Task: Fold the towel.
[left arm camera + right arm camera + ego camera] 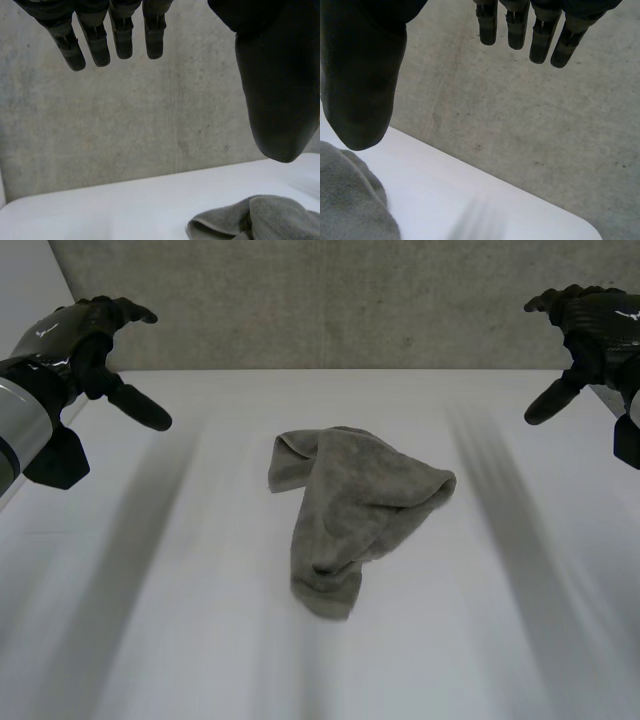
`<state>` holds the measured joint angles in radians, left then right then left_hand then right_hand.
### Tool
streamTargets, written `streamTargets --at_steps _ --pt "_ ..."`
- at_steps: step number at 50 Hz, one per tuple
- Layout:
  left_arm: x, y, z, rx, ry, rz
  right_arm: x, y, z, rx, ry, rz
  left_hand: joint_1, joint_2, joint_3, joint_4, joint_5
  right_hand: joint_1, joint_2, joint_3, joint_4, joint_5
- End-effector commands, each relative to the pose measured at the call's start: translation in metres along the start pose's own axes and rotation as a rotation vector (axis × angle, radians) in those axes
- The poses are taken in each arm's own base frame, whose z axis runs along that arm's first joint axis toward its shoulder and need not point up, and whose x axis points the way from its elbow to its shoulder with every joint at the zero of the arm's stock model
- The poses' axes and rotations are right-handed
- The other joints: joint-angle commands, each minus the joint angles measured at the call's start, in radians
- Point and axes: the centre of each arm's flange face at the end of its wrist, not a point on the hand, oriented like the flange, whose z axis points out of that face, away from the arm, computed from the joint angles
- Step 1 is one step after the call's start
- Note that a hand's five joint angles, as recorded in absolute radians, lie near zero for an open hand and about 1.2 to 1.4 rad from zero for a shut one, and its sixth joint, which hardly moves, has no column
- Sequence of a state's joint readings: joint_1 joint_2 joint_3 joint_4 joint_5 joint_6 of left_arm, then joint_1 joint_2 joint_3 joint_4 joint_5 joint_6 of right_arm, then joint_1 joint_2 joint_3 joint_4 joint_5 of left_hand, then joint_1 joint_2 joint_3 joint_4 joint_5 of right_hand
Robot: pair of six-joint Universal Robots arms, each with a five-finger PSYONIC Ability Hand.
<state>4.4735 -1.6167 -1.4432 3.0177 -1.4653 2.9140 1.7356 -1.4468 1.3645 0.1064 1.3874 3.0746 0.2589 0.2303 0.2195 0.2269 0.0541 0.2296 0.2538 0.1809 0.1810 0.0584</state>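
Grey concrete wall (340,300) backs our white counter (200,640), where the olive-grey towel (350,510) lies crumpled near the middle. It is bunched so that its corners are tucked under folds, and we cannot make them out. Our left hand (75,340) hovers well off to the towel's left, fingers straight, thumb spread apart from them. Our right hand (590,325) hangs well off to the towel's right, spread likewise. In both wrist views the towel is cut off beyond the thumb.
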Motion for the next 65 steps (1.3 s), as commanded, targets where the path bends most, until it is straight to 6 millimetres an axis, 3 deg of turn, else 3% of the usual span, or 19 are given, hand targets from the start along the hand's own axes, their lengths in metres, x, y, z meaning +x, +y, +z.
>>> streamTargets --at_steps 1,30,38,46,48,49,51,54,56,57,59,65 --pt "0.000 0.006 0.003 -0.025 -0.011 0.003 0.004 -0.001 0.000 0.001 0.020 -0.001 -0.084 -0.055 -0.045 -0.052 -0.053 -0.055 -0.079 -0.006 -0.006 -0.058" --pt "0.011 0.015 0.001 -0.052 0.033 0.008 0.002 0.001 0.000 -0.004 0.013 -0.001 -0.084 -0.055 -0.045 -0.052 -0.053 -0.055 -0.079 -0.006 -0.006 -0.058" --pt "0.027 0.035 0.004 -0.111 0.084 0.011 -0.005 0.003 0.000 -0.002 -0.031 -0.035 -0.084 -0.055 -0.045 -0.052 -0.053 -0.055 -0.079 -0.006 -0.006 -0.058" --pt "0.056 0.076 0.020 -0.199 0.175 0.019 -0.020 0.039 0.018 -0.075 -0.214 -0.175 -0.081 -0.052 -0.045 -0.052 -0.050 -0.055 -0.079 -0.006 -0.006 -0.058" --pt "0.072 0.096 0.028 -0.236 0.219 0.029 -0.035 0.061 0.025 -0.100 -0.328 -0.235 -0.078 -0.049 -0.045 -0.052 -0.047 -0.055 -0.079 -0.006 -0.006 -0.058" --pt "0.072 0.096 0.028 -0.236 0.219 0.029 -0.035 0.061 0.025 -0.100 -0.329 -0.235 -0.078 -0.049 -0.045 -0.052 -0.047 -0.055 -0.079 -0.006 -0.006 -0.058" --pt "0.083 0.118 0.040 -0.267 0.248 0.034 -0.051 0.091 0.041 -0.131 -0.414 -0.276 -0.072 -0.043 -0.045 -0.052 -0.042 -0.055 -0.079 -0.006 -0.006 -0.058" --pt "0.087 0.129 0.046 -0.283 0.256 0.039 -0.059 0.106 0.047 -0.150 -0.440 -0.292 -0.066 -0.037 -0.045 -0.052 -0.036 -0.055 -0.079 -0.006 -0.006 -0.058" --pt "0.096 0.154 0.054 -0.310 0.278 0.056 -0.069 0.132 0.060 -0.182 -0.476 -0.303 -0.054 -0.026 -0.045 -0.052 -0.024 -0.055 -0.079 -0.006 -0.006 -0.058" --pt "0.096 0.154 0.054 -0.310 0.278 0.056 -0.069 0.132 0.060 -0.182 -0.476 -0.303 -0.054 -0.026 -0.045 -0.052 -0.024 -0.055 -0.079 -0.006 -0.006 -0.058" --pt "0.102 0.177 0.062 -0.327 0.294 0.108 -0.071 0.153 0.075 -0.193 -0.482 -0.300 -0.025 0.004 -0.045 -0.052 0.005 -0.055 -0.079 -0.006 -0.006 -0.058" --pt "0.104 0.201 0.073 -0.310 0.291 0.197 -0.074 0.175 0.094 -0.164 -0.482 -0.308 0.110 0.139 -0.045 -0.052 0.140 -0.001 -0.025 -0.006 -0.006 -0.004"
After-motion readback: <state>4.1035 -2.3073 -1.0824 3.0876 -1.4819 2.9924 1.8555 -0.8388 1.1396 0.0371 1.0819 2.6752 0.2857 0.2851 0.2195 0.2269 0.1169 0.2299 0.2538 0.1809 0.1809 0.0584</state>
